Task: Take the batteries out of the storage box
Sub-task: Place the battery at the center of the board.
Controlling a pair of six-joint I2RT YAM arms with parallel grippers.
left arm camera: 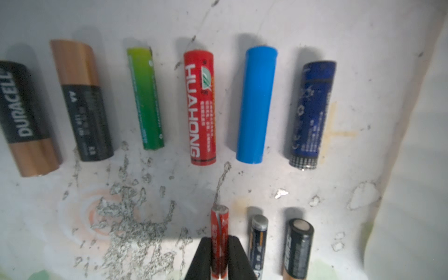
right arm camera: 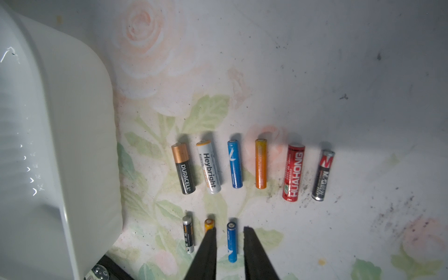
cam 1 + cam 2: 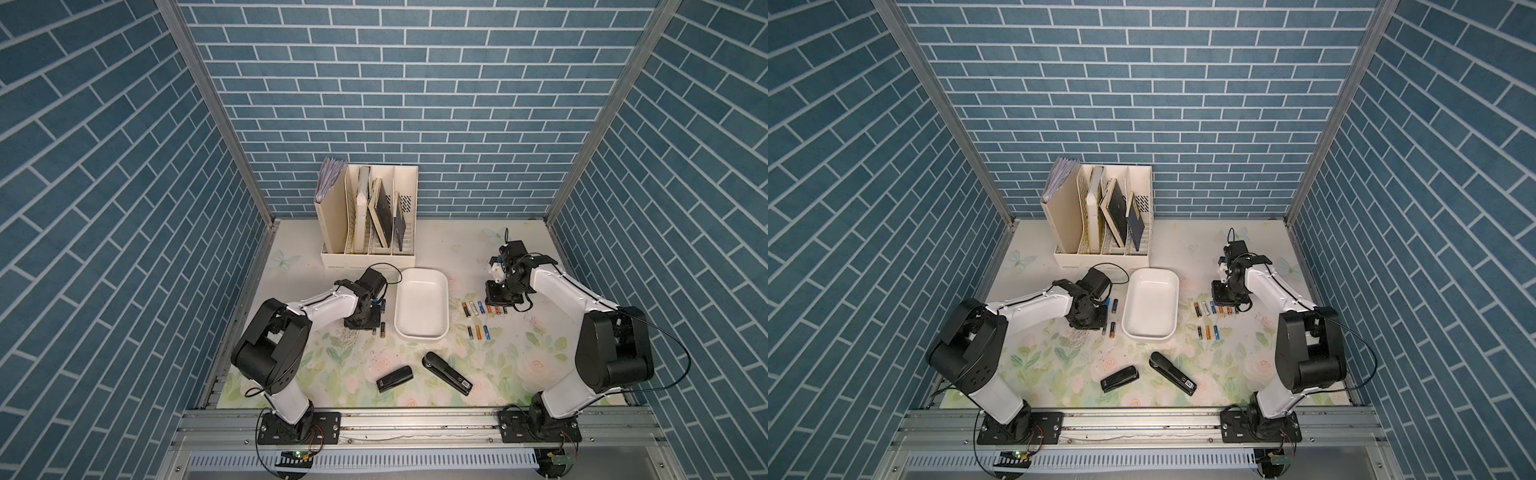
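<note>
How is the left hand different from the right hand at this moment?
The left hand is shut on a red battery; the right hand is open and grips nothing. A blue battery lies loose on the table, well below the right hand's fingers; the left hand's battery is clamped. The left hand is left of the storage box, the right hand to its right. Both are low over batteries laid in rows on the table.

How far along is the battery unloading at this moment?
Done: the storage box is empty in both top views; batteries lie in rows on the mat either side of it. In hand: the left gripper is shut on a red battery, beside two cells already laid down. The right gripper is open, held well above the mat, where a slim blue battery lies. Left: probably just releasing the red one.
</note>
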